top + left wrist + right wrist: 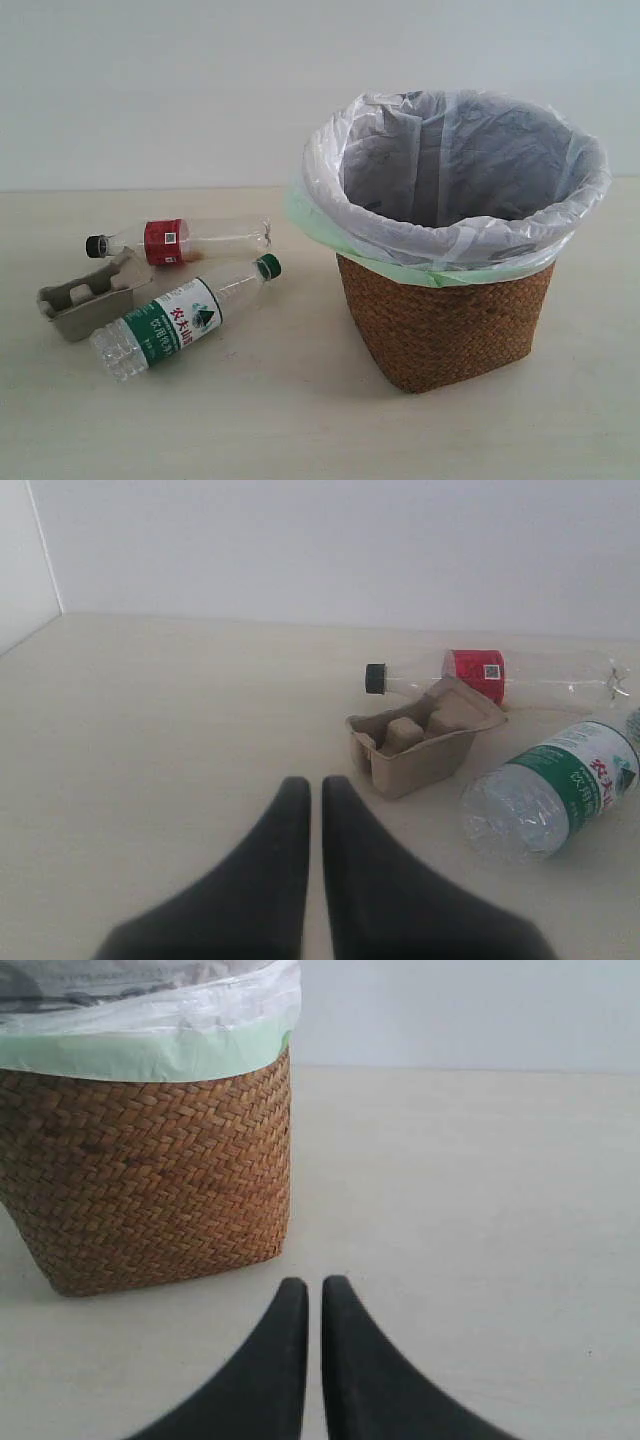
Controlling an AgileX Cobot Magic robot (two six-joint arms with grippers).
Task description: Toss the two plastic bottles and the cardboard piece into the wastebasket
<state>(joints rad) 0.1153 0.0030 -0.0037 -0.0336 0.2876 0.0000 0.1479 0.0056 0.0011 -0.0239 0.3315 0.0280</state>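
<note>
The red-label bottle with a black cap point(180, 240) point(478, 672) lies on its side at the table's left. In front of it lies the green-label bottle with a green cap point(180, 318) point(550, 788), also on its side. The grey-beige cardboard piece point(88, 296) point(420, 738) sits in front of the black cap, to the left of the green-label bottle. The wicker wastebasket point(445, 310) point(150, 1180), lined with white and pale green bags, stands upright at the right. My left gripper point(315, 785) is shut and empty, short of the cardboard. My right gripper point(314, 1285) is shut and empty beside the basket's base. Neither gripper shows in the exterior view.
A pale wooden table point(300, 420) carries everything. A white wall point(150, 80) runs behind it, and a side wall point(20, 560) meets it at a corner in the left wrist view.
</note>
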